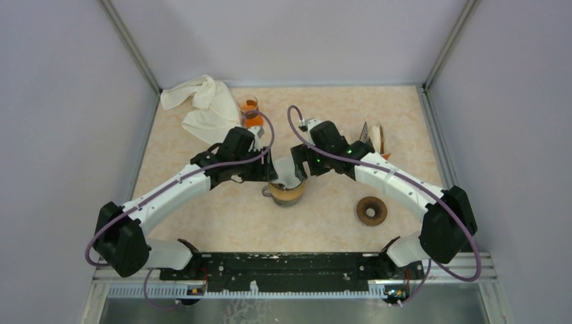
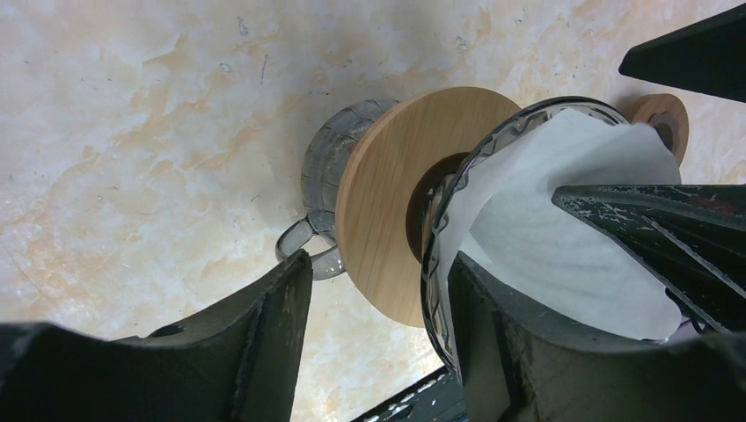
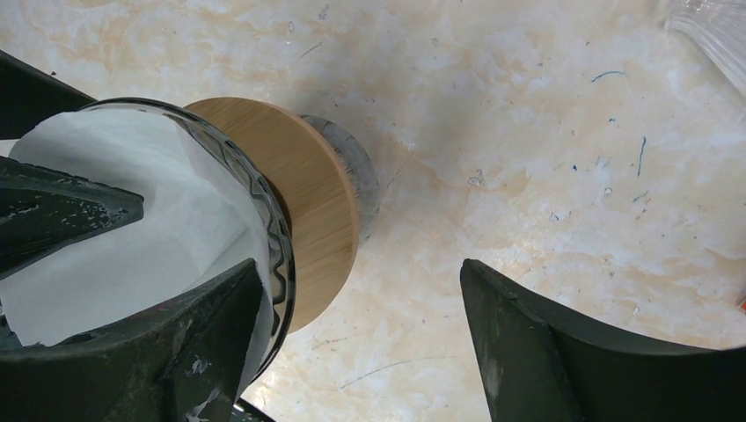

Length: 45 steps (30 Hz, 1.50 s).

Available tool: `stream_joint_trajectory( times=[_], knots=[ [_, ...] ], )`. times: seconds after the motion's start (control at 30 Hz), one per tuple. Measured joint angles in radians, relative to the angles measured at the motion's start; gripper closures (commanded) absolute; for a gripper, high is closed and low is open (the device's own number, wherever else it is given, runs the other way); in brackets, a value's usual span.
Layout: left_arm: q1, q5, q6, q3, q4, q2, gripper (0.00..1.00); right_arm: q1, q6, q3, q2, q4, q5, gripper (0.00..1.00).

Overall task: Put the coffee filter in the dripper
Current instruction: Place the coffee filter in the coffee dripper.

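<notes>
Both arms are converged on the dripper (image 1: 286, 191) mid-desk (image 1: 222, 216).

Coffee filter (image 2: 563, 220): white paper, sitting inside the glass cone, and its upper edge stands a bit proud of the rim. The dripper's wooden collar (image 2: 387, 193) rests on a clear glass mug (image 2: 325, 176), handle on the left arm's side. The mug stands upright on the desk.

Left pincer (image 2: 378, 264): partly open, gripping nothing. It straddles the dripper rim, with one finger (image 2: 528, 352) inside the cone over the paper and the other (image 2: 255, 352) outside near the mug handle. I can't tell if the inner finger actually touches the paper.

Right pincer (image 3: 359, 268): wide open, nothing held. Mirror setup: inner finger (image 3: 176, 352) in the cone on the filter side, outer finger (image 3: 563, 360) well clear over bare desk. Each wrist view shows the other arm's fingertip poking into the cone from the opposite side.

Elsewhere on the desk: crumpled white cloth (image 1: 202, 101) in the far left corner, a small glass with something orange (image 1: 249, 108) beside it, and a brown ring (image 1: 371, 210) near the right arm.
</notes>
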Motion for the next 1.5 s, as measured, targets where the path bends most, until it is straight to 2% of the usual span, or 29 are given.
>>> stream_joint_trajectory(
  times=[0.3, 0.6, 1.03, 1.5],
  knots=[
    [0.000, 0.003, 0.002, 0.000, 0.000, -0.014, 0.34, 0.000, 0.000, 0.000, -0.032, -0.001, -0.021, 0.16],
    [0.000, 0.014, 0.002, 0.000, 0.000, -0.020, 0.27, 0.000, 0.000, 0.000, -0.032, -0.001, -0.040, 0.16],
    [0.000, 0.130, -0.017, 0.000, 0.010, -0.039, 0.20, 0.000, 0.000, 0.000, -0.032, -0.001, -0.051, 0.16],
    [-0.013, 0.216, -0.023, -0.040, 0.027, -0.042, 0.20, 0.000, 0.000, 0.000, -0.030, -0.001, -0.056, 0.16]
  ],
)
